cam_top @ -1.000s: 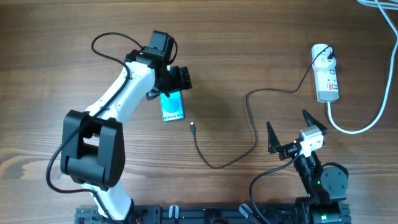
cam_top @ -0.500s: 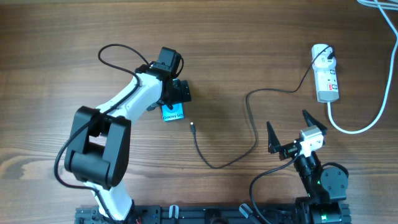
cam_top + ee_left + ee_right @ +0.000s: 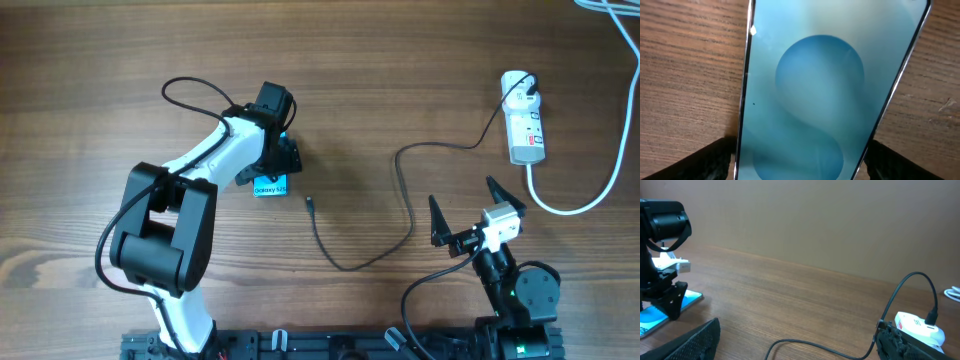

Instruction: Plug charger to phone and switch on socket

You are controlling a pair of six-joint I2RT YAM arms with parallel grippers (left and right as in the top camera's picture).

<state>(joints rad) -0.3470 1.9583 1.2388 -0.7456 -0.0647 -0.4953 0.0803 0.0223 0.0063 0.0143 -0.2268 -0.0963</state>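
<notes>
The phone (image 3: pixel 270 186) lies flat on the table left of centre, its turquoise screen (image 3: pixel 815 75) filling the left wrist view. My left gripper (image 3: pixel 277 160) is down over it with a finger beside each long edge, not shut on it. Right of the phone lies the metal-tipped free end (image 3: pixel 309 205) of the charger, and its thin black cable (image 3: pixel 400 170) loops across to a black plug (image 3: pixel 527 92) seated in the socket (image 3: pixel 523 130) at the far right. Right of centre my right gripper (image 3: pixel 468 207) stands open, with nothing between its fingers.
A thick white cable (image 3: pixel 600 190) curves from the socket to the right table edge and up to the back right corner. In the right wrist view the socket (image 3: pixel 917 326) is low right, the black cable (image 3: pixel 805 342) runs between my fingers, and the left arm (image 3: pixel 670 300) stands over the phone (image 3: pixel 660 312).
My left gripper has come down and toward the front over the phone, and its jaws have narrowed a little. The phone has shifted slightly left. The right arm has not moved.
</notes>
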